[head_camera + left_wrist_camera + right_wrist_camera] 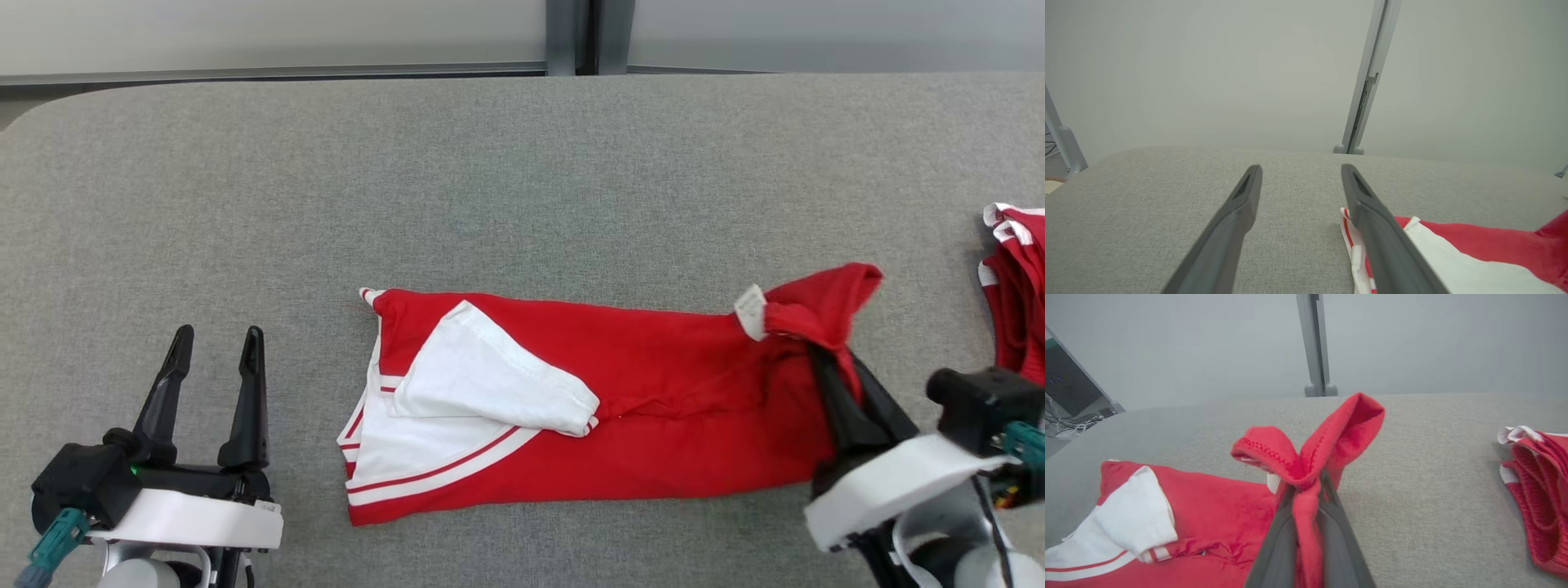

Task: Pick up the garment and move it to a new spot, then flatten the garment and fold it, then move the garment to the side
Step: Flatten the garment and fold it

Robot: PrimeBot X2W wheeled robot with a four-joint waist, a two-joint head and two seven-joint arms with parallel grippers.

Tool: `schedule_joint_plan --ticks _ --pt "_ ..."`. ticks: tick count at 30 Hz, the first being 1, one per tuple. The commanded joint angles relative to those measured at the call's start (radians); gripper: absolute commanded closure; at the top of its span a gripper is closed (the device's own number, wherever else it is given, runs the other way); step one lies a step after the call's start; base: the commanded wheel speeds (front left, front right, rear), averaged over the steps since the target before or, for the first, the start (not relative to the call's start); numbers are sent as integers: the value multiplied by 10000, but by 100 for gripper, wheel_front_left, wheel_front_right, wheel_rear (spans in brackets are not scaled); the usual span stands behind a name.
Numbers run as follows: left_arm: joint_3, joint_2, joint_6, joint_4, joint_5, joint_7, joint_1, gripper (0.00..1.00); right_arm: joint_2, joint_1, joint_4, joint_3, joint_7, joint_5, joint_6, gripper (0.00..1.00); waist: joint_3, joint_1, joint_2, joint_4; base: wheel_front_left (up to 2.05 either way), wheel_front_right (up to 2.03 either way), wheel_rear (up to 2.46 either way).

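The garment point(653, 392) is red with white panels and red stripes, folded into a long strip across the grey table, its white sleeve on top at the left. My right gripper point(829, 351) is shut on the garment's right end, which bunches up above the fingertips; the right wrist view shows the red cloth point(1306, 473) pinched between the fingers. My left gripper point(216, 333) stands open over bare table left of the garment, with nothing between its fingers. In the left wrist view the garment's striped corner point(1453, 253) lies beside the right finger.
A second red and white garment point(1016, 286) lies bunched at the table's right edge, also seen in the right wrist view as a pile point(1539, 498). The grey padded table point(522, 180) stretches back to a wall with a vertical post point(575, 37).
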Motion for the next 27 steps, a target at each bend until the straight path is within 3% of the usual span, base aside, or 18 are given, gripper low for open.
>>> schedule_joint_plan --ticks 1,6,14,17,27 --pt "-56 27 -32 46 63 -37 30 0 2 -396 48 421 31 181 -21 100 -64 0 0 71 0 0 0" --pt "-260 -29 -35 165 87 -11 -206 0 9 -1497 1312 2207 -625 2076 -13 100 -42 0 0 451 0 0 0" --pt "-646 -143 -96 495 -70 -21 -606 0 6 -3536 4435 5121 -1971 4288 -13 100 299 0 0 1293 0 0 0" --pt "-748 -177 -112 603 -164 -26 -779 0 -2 -4264 5546 5881 -2347 4668 -13 100 458 0 0 1528 0 0 0" --pt "-739 -222 -153 723 -273 -35 -1050 0 19 -5733 7291 7683 -3251 5779 -12 99 778 0 0 1709 0 0 0"
